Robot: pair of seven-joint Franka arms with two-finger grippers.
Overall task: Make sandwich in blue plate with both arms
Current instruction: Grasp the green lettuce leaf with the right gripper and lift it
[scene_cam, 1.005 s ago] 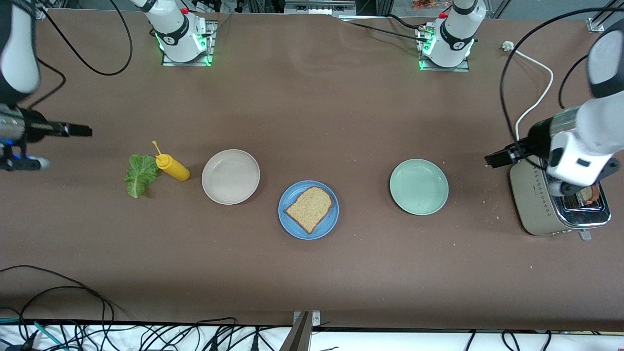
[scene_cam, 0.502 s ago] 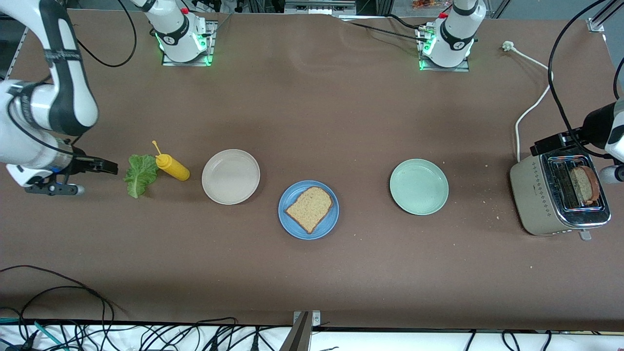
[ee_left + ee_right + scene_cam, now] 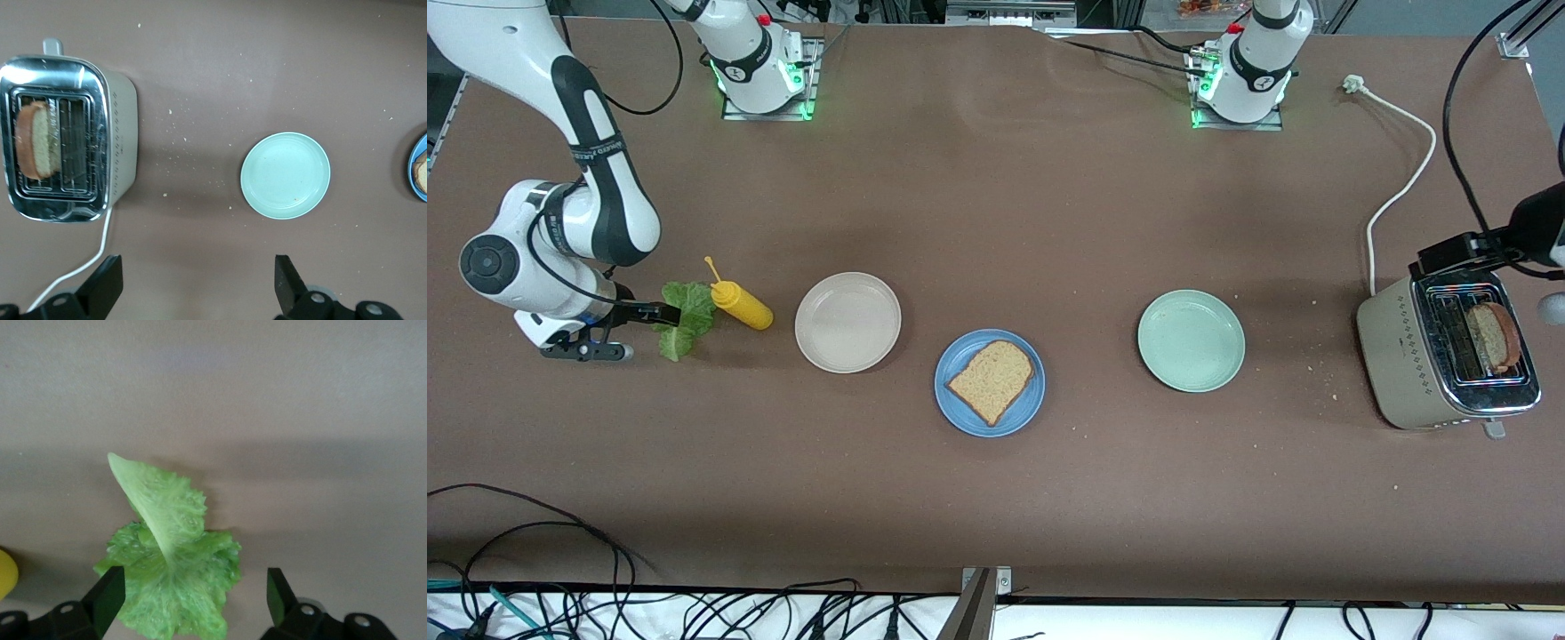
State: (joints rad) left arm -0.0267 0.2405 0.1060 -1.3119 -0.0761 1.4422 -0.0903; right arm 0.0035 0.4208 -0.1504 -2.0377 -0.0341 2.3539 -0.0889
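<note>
The blue plate (image 3: 1032,405) holds one tan bread slice (image 3: 992,380) and sits mid-table; its edge shows in the left wrist view (image 3: 419,152). A second slice (image 3: 1494,338) stands in the toaster (image 3: 1400,360), also seen in the left wrist view (image 3: 33,140). The lettuce leaf (image 3: 687,320) lies on the table at the right arm's end. My right gripper (image 3: 660,313) is open, low over the leaf (image 3: 173,573), which lies partly between its fingers (image 3: 107,597). My left gripper (image 3: 1449,256) is open and empty, up in the air over the toaster's edge (image 3: 197,290).
A yellow mustard bottle (image 3: 740,305) lies touching the lettuce. A beige plate (image 3: 847,322) and a pale green plate (image 3: 1191,340) flank the blue plate. The toaster's white cord (image 3: 1400,178) runs toward the left arm's base. Crumbs lie round the toaster.
My right arm has swung in and down until its open gripper is over the lettuce. My left arm has drawn back from over the toaster, so the slice in it shows.
</note>
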